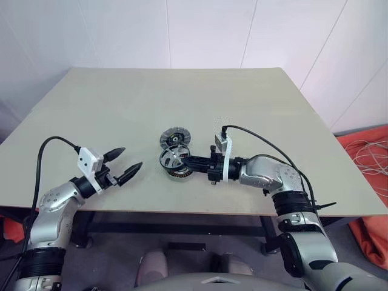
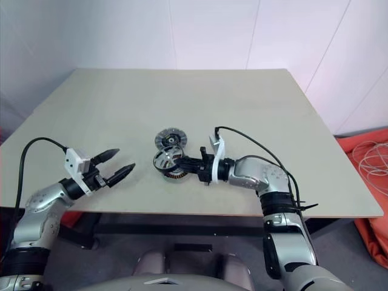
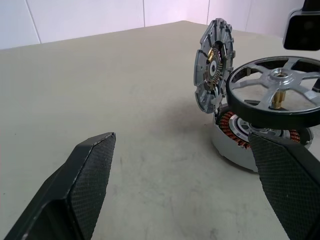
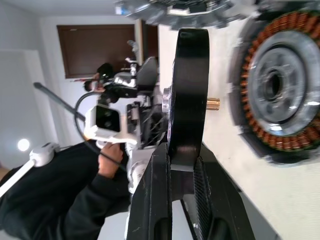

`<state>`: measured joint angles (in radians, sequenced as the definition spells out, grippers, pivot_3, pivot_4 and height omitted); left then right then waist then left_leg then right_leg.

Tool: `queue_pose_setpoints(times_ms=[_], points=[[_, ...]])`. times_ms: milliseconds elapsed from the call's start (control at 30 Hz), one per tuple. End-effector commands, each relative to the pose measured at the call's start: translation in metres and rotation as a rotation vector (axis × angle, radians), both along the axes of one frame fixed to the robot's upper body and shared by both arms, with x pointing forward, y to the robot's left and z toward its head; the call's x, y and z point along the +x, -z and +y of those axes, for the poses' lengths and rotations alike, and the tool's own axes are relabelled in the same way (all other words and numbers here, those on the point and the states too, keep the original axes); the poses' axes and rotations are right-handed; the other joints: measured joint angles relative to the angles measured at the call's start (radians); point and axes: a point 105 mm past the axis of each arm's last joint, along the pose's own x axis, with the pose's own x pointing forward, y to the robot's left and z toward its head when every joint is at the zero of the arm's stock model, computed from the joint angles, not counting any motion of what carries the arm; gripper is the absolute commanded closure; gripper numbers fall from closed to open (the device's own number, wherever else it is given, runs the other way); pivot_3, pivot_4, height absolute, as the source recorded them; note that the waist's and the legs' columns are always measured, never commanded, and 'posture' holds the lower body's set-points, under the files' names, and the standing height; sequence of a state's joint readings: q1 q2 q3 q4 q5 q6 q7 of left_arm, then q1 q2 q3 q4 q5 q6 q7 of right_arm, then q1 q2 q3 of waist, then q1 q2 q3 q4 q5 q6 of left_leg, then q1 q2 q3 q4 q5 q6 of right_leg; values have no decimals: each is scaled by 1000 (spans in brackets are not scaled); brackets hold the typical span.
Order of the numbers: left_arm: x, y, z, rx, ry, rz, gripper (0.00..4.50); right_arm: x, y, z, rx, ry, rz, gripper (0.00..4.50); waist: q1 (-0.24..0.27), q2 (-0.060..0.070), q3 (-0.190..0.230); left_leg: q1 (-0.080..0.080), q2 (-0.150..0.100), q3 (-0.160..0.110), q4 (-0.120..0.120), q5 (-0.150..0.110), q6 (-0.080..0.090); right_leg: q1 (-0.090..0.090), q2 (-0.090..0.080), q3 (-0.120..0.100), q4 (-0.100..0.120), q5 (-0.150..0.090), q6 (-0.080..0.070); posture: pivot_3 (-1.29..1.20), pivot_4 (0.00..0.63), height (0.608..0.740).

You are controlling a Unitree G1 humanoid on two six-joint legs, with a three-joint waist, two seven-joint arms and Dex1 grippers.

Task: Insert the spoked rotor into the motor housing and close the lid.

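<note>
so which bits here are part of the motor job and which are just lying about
Job: spoked rotor, pinched by the right gripper above the motor housing; lid, standing open.
Lying about: only the table under them, and the open, idle left gripper.

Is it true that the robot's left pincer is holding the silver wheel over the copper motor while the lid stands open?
Not quite. The right pincer holds the wheel, gripping its dark rim, as the right wrist view shows. The left pincer is open with nothing in it, off to the side. The rest is right: the wheel hangs just above the copper motor, and the lid stands open.
</note>
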<state>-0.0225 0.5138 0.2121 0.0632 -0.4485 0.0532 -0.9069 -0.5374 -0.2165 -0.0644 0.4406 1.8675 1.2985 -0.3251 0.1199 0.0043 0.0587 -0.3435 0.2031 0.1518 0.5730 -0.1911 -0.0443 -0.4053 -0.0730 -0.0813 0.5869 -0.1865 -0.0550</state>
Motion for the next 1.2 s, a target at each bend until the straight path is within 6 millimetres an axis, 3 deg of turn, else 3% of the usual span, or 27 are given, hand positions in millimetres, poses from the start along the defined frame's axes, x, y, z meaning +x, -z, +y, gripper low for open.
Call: queue_pose_setpoints(times_ms=[33,800,1200], points=[[1,-16,5,9,-11,-56,0,6,-11,1,25,0,-38,4214,0,0,0,0,0,0,0,0,0,0,0,0,0,0,0,0,0,740],[2,-18,2,7,-4,-56,0,14,-4,-4,-13,15,-56,4214,0,0,0,0,0,0,0,0,0,0,0,0,1,0,0,0,0,740],[3,-18,2,6,-4,-56,0,16,-8,-3,-27,12,-81,90,0,0,0,1,0,0,0,0,0,0,0,0,2,0,0,0,0,740]])
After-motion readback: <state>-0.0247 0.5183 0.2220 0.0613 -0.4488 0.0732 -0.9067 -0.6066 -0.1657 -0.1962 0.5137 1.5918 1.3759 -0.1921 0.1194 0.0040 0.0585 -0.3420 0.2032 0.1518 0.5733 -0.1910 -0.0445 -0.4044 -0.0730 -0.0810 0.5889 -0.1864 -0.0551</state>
